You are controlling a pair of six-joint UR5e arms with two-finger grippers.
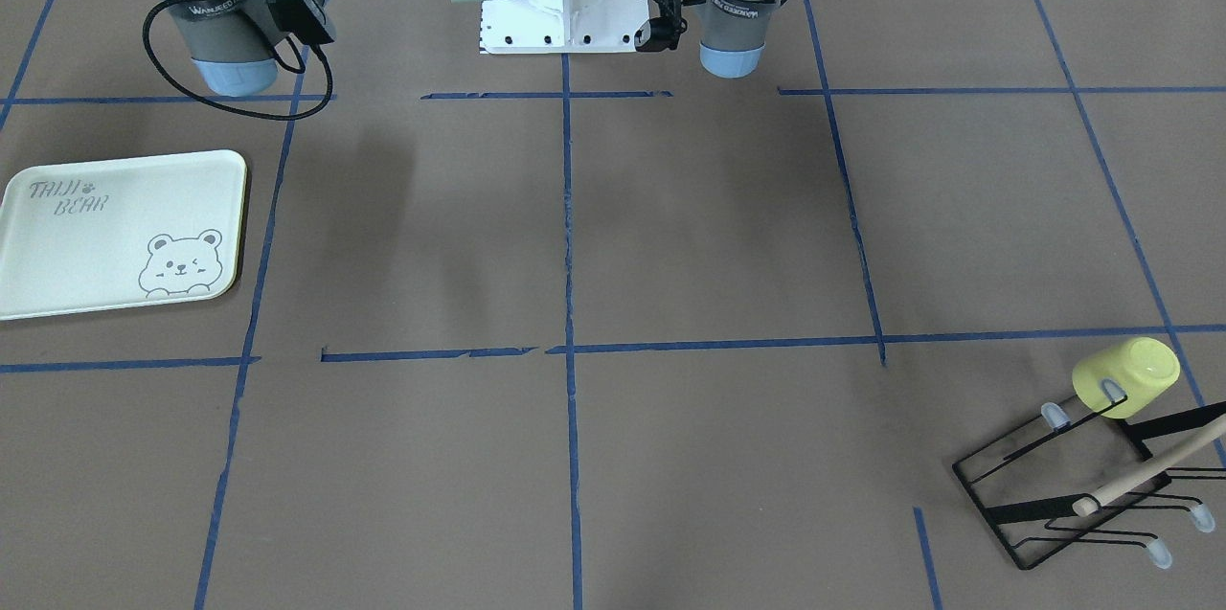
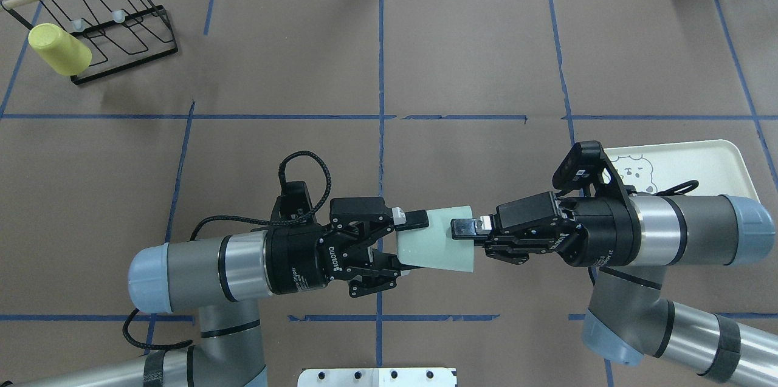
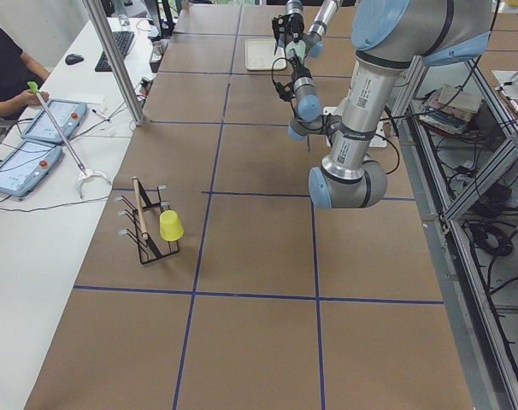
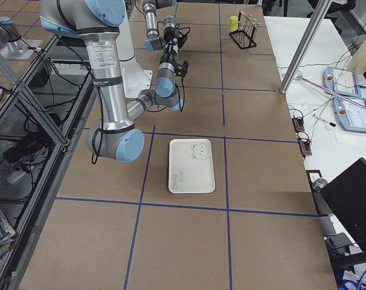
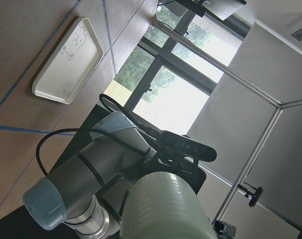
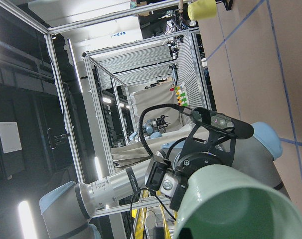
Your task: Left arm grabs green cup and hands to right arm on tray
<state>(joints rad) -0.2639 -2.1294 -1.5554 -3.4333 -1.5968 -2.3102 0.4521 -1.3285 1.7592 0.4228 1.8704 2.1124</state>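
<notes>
The green cup is clamped in the left gripper, its mouth met by the right gripper, whose closure cannot be told.

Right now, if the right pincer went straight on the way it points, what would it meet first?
The green cup: the right pincer faces its open mouth, seemingly touching the rim. Behind the cup sits the left pincer, gripping its base.
</notes>
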